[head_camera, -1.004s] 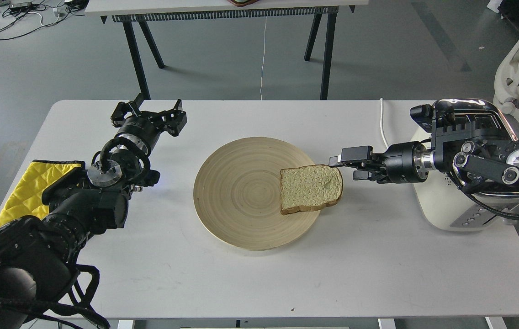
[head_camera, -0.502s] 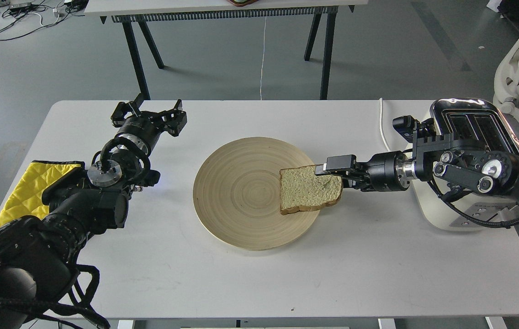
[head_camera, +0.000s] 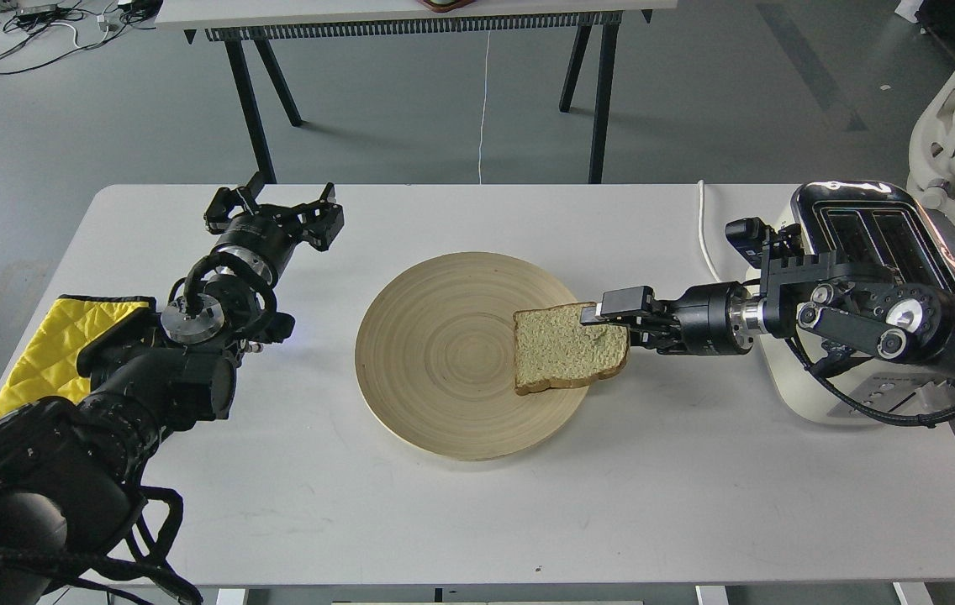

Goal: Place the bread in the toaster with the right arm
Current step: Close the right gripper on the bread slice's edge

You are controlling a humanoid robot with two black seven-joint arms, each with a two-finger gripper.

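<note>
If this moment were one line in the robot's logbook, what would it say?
right gripper: straddling bread edge, on wooden plate | toaster: empty | left gripper: idle, open

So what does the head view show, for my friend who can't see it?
The right gripper reaches the edge of a bread slice on a round wooden plate. A cream toaster stands at the right. The left gripper waits, open, near a yellow cloth.

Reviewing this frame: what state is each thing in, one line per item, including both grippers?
bread: flat on the plate's right rim, overhanging it, not lifted.
plate: on the table, holding only the bread.
toaster: upright at the right edge, both slots empty.
right gripper: at the bread's right corner, one finger over the slice; grip unclear.
left gripper: open, holding nothing, off the table.
yellow cloth: flat at the left edge.
</note>
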